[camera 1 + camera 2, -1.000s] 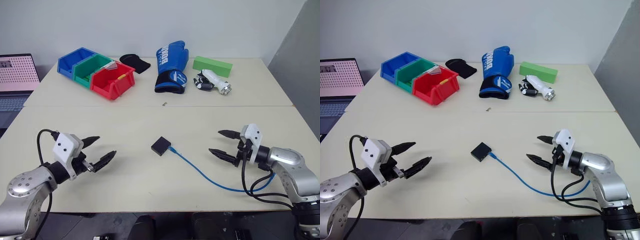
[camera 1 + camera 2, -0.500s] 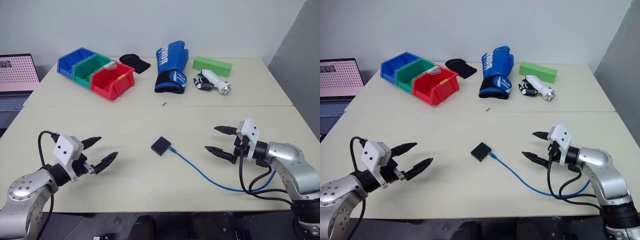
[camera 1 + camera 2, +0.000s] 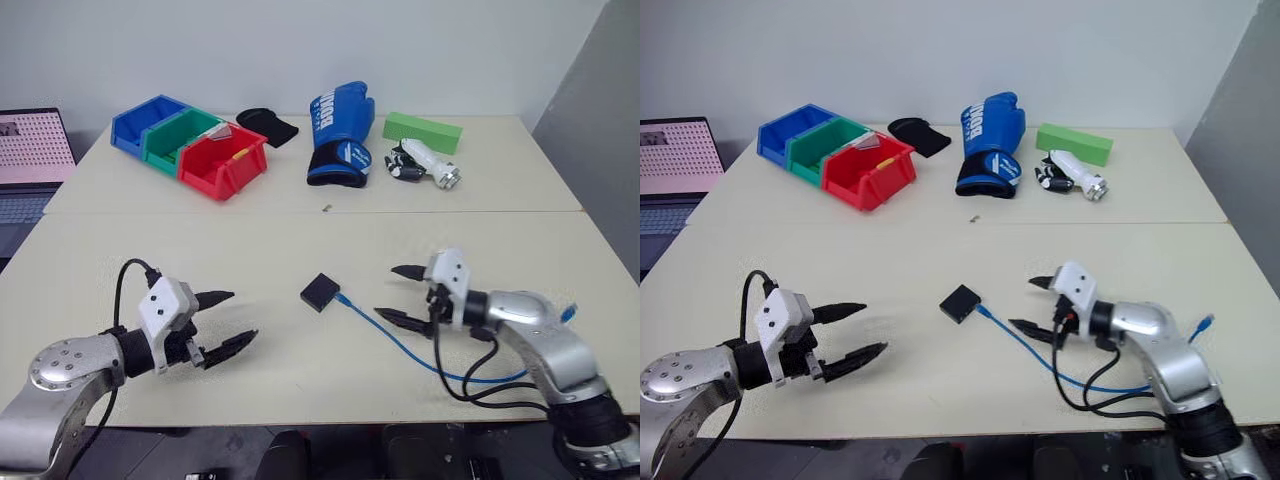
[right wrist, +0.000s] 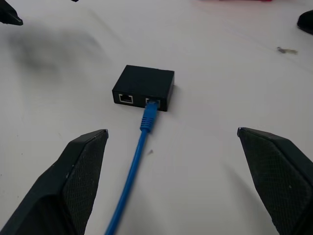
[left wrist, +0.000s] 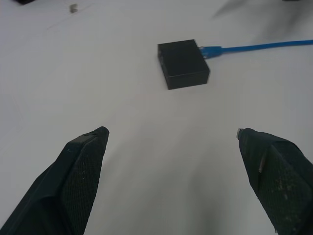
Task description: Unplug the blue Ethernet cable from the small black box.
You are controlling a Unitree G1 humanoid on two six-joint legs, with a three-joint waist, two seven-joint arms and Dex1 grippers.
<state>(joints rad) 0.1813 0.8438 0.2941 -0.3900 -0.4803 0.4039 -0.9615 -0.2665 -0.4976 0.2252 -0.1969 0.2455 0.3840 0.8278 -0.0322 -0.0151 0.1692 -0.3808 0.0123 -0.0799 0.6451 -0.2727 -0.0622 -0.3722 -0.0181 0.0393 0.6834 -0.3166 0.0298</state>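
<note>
Now | small black box [image 4: 143, 88] ahead, between both spread grippers | blue Ethernet cable [image 4: 138, 159] seemingly plugged in

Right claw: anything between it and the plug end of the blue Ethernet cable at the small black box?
Nothing visible. The right claw is open, with bare table between its fingers and the small black box. The blue Ethernet cable runs up between the fingers to the box, still plugged in.
</note>
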